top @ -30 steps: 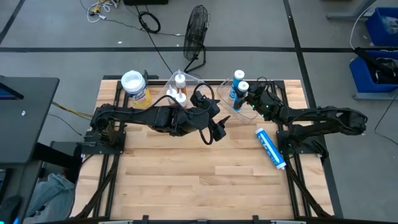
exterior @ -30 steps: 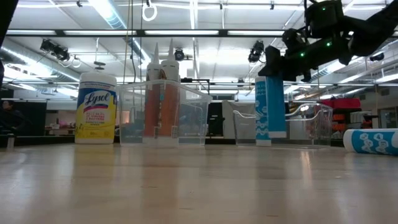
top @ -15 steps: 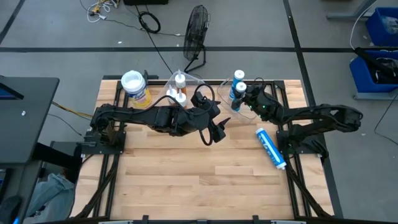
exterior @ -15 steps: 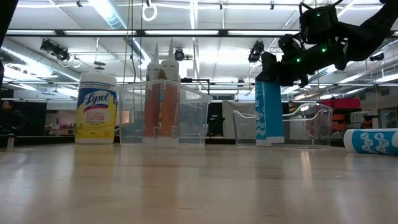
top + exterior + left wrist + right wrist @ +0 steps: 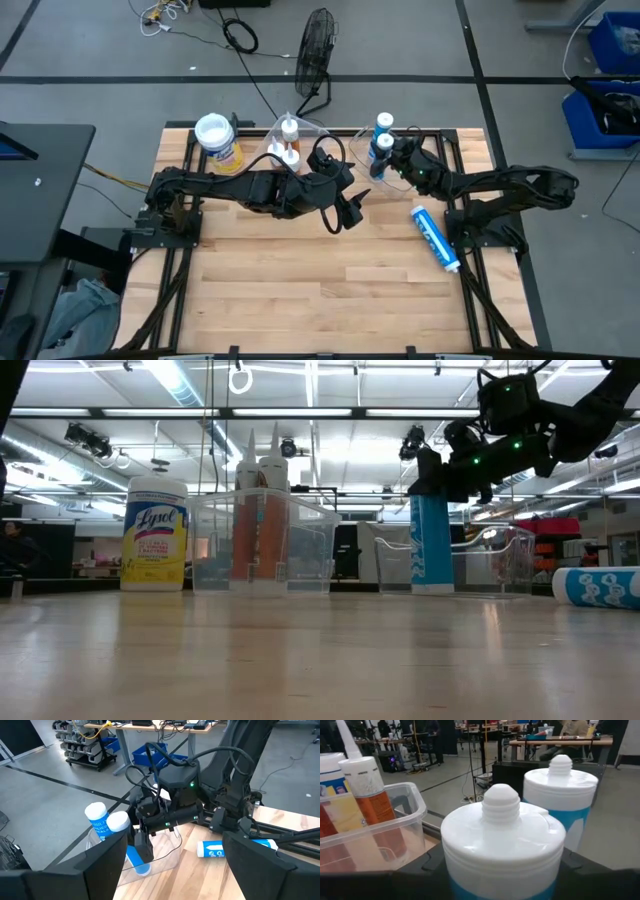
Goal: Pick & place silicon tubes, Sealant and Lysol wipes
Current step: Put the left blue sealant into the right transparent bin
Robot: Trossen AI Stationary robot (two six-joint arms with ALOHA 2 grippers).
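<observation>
Upper right of centre in the high view, the right gripper (image 5: 392, 160) clasps a standing blue-white tube (image 5: 378, 155) just under its white cap, inside the clear bin (image 5: 500, 565). It looks rigid, light and smooth, so a hold high on the body suits it. At mid-table the left gripper (image 5: 350, 207) waits with fingers spread, empty.

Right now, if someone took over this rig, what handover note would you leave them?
Right gripper: closed around one upright blue-and-white tube in the clear right-hand bin; a second stands beside it.
Left gripper: open, idle at table centre.
Three orange tubes stand in the clear left-hand bin.
Left to do: blue-and-white tube lying on the wooden table; yellow Lysol wipes canister, outside the bins.
</observation>
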